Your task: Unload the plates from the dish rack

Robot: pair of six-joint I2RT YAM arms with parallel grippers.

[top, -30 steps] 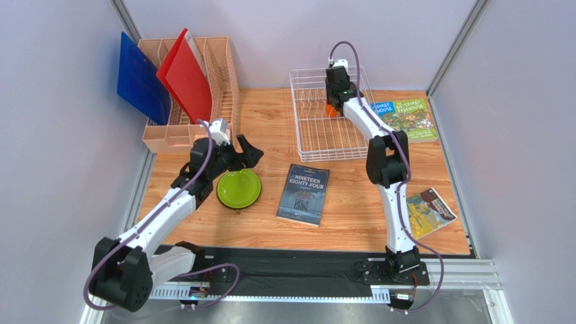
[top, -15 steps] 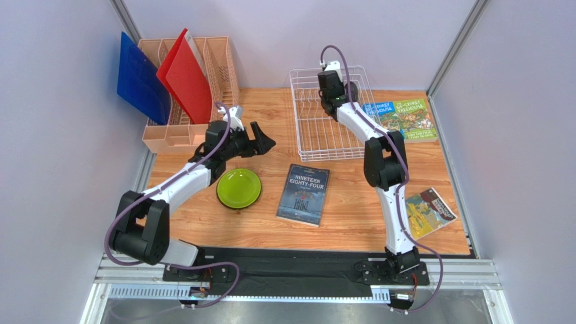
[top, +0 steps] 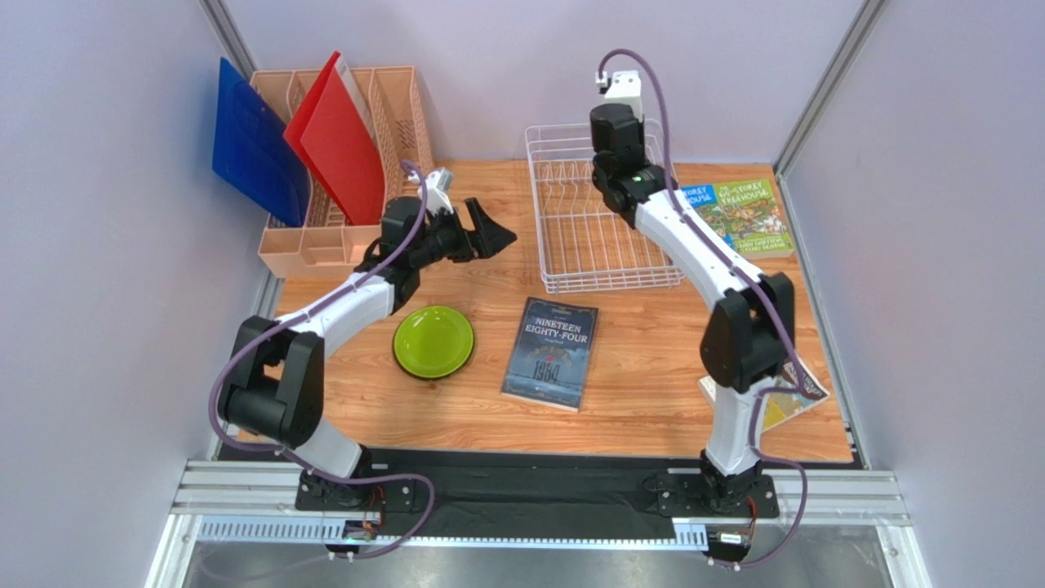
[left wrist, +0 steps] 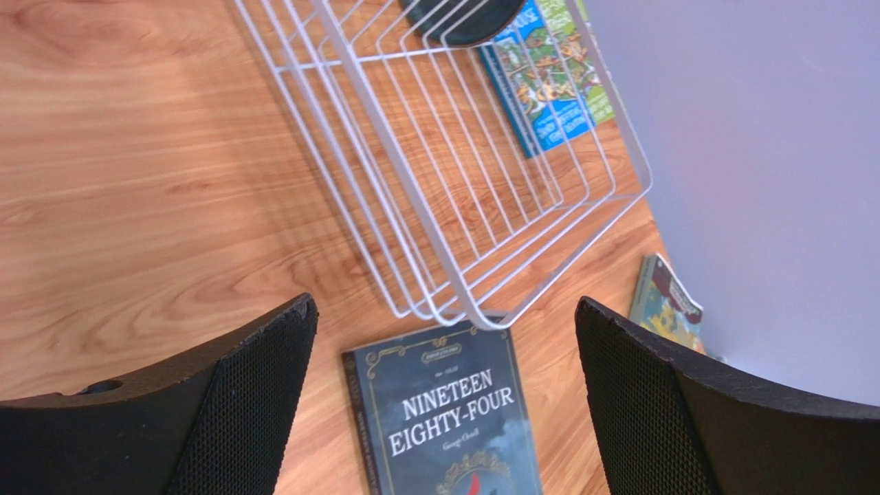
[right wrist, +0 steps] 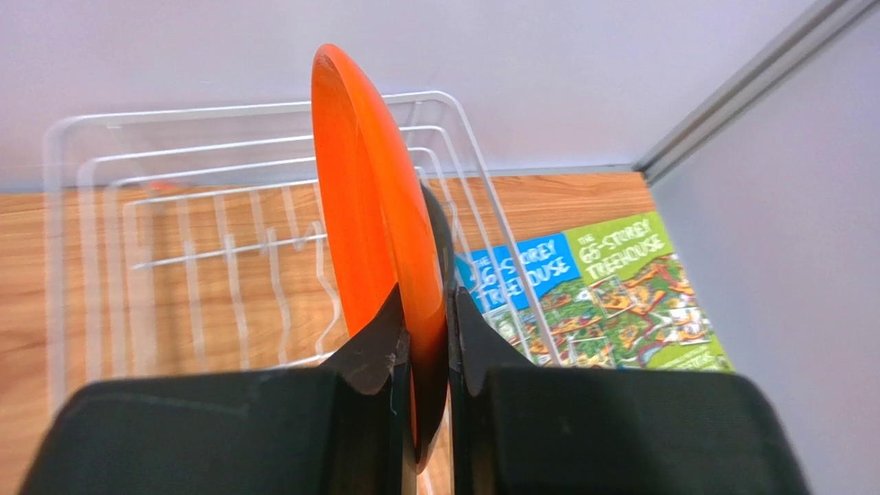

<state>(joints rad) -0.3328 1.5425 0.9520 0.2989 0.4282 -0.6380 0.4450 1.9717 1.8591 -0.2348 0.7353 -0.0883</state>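
Left fingers stand spread wide and hold nothing; right fingers are clamped on the orange plate.

Nearest the arm bases, the lime green plate lies flat on the desk, just left of a Nineteen Eighty-Four book. A picture book lies at the right edge, partly under the right arm.

Further in, the left fingers hover above bare desk between the pink organiser and the dish rack, pointing toward the rack.

At the rack's far end the orange plate is held upright, on edge, pinched at its lower rim. It is clear of the wires. A treehouse book lies just right of the rack. A red board and a blue board lean in the organiser at far left.
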